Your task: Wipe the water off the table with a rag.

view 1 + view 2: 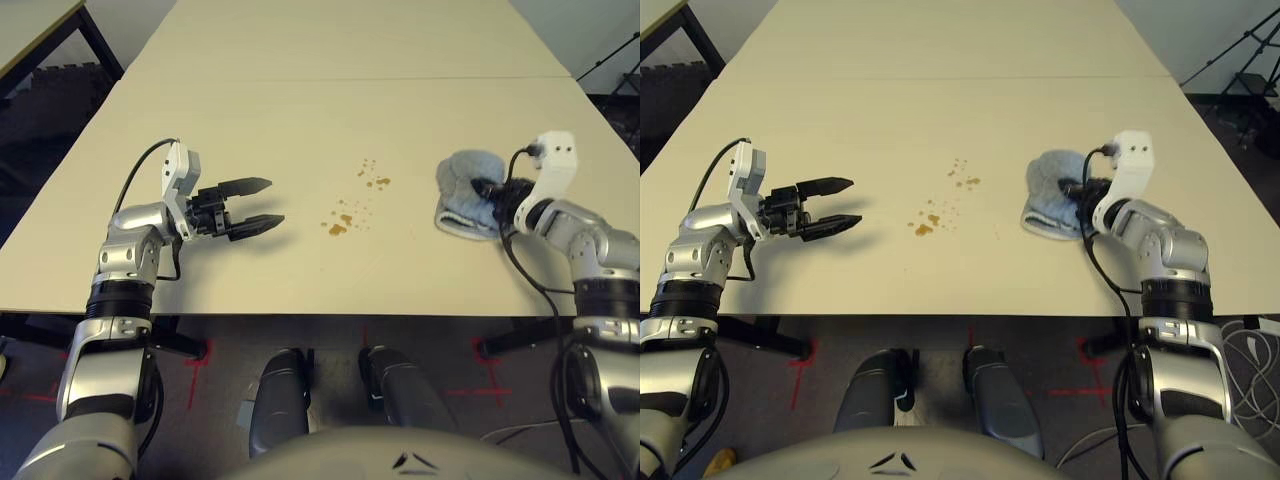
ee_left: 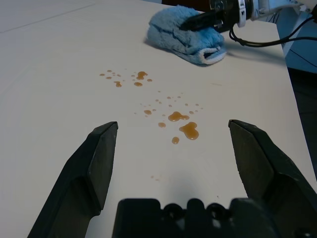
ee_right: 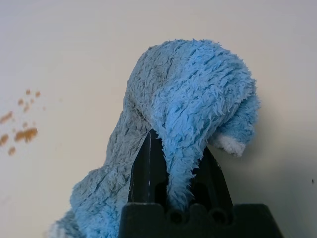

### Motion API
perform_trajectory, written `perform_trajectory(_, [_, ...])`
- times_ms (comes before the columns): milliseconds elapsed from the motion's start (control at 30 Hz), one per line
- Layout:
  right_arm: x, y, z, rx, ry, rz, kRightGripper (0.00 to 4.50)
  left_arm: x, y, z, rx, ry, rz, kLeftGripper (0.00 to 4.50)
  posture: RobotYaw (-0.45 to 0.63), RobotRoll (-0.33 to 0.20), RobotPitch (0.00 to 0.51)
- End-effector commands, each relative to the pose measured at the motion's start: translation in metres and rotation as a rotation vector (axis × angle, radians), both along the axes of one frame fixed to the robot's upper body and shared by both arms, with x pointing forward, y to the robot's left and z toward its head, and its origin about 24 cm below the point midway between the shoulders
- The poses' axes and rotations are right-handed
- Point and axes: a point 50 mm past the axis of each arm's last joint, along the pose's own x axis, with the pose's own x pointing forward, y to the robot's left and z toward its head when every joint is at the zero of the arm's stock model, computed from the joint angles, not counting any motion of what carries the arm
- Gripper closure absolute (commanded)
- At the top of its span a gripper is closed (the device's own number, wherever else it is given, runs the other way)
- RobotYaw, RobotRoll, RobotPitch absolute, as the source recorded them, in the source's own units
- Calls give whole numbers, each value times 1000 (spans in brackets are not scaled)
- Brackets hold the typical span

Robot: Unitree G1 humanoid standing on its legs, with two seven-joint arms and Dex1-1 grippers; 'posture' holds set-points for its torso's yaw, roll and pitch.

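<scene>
At the right of the head view, my right fingers are closed on a fold of the rag, which touches the counter. The brown drops lie mid-frame, to the rag's left; I judge a leftward sweep comes next. My left fingers, empty and wide apart, are nearer the drops.

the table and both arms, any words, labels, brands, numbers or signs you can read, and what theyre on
None that can be read.
Rag: no lettering on the side that shows.
Table: no words or numbers on its top, only amber drops.
Left arm and right arm: no text that can be made out.
Floor: red marks, no readable letters.
</scene>
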Motion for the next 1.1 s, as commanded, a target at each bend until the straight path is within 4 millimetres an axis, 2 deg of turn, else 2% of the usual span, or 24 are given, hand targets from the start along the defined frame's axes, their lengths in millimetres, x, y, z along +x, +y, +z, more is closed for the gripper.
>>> perform_trajectory(33, [2, 13, 2, 73, 5, 26, 4357, -2, 4, -6, 32, 30, 1, 0, -233, 0, 131])
perform_trajectory(233, [-2, 39, 5, 165, 55, 126, 4357, -5, 12, -6, 63, 40, 2, 0, -220, 0, 134])
perform_trajectory(433, [-40, 59, 7, 220, 214, 348, 4357, -5, 21, -1, 70, 41, 17, 0, -217, 0, 137])
perform_trajectory(633, [-58, 74, -3, 202, 300, 419, 4357, -4, 23, 0, 78, 47, 14, 0, -223, 0, 147])
perform_trajectory(767, [-58, 86, -13, 166, 325, 445, 4357, -4, 24, 1, 83, 51, 1, 0, -222, 0, 155])
perform_trajectory(1100, [-44, 121, -30, 122, 332, 521, 4357, -7, 25, 3, 86, 56, -16, 0, -204, 0, 166])
